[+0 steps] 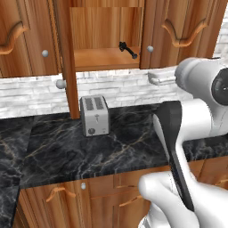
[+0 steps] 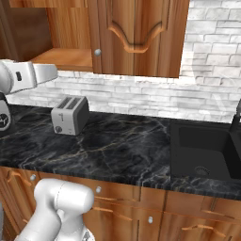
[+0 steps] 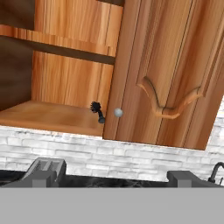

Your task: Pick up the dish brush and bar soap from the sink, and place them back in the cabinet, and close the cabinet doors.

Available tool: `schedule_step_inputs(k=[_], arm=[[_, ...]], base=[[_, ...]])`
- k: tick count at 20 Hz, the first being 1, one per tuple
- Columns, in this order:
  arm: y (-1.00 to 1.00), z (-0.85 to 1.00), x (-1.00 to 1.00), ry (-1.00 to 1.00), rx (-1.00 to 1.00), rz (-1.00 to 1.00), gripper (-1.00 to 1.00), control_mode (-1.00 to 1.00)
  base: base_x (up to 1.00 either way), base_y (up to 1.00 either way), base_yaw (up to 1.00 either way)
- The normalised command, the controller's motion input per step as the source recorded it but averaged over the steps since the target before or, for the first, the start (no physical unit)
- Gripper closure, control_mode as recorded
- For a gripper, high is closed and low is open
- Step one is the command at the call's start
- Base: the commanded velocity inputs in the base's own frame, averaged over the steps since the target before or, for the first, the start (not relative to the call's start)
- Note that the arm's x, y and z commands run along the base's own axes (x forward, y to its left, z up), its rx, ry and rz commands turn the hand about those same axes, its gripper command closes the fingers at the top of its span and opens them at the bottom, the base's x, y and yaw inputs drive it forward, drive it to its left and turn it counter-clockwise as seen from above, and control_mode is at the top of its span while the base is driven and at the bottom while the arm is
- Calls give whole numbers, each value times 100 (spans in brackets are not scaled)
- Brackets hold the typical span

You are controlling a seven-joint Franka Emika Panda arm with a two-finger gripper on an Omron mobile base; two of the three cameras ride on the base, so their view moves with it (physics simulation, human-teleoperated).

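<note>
Hand view: dish brush (image 3: 97,111) on cabinet (image 3: 52,116) shelf.

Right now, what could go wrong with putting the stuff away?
The small black dish brush lies near the front edge of the wooden cabinet shelf, so a closing door might knock it off. The open gripper holds nothing, and no soap shows in the black sink, so finding it may take searching.

Dish brush (image 1: 128,50) on cabinet shelf (image 1: 100,59); toaster (image 1: 94,115) on counter (image 1: 67,151).
</note>
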Motion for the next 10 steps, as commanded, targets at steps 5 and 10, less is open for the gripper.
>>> schedule_step_inputs(k=[5, 10], arm=[[26, 0, -60, -8, 0, 0, -100, -100], [33, 0, -53, -4, 0, 0, -100, -100]], base=[[0, 0, 0], [0, 0, 0]])
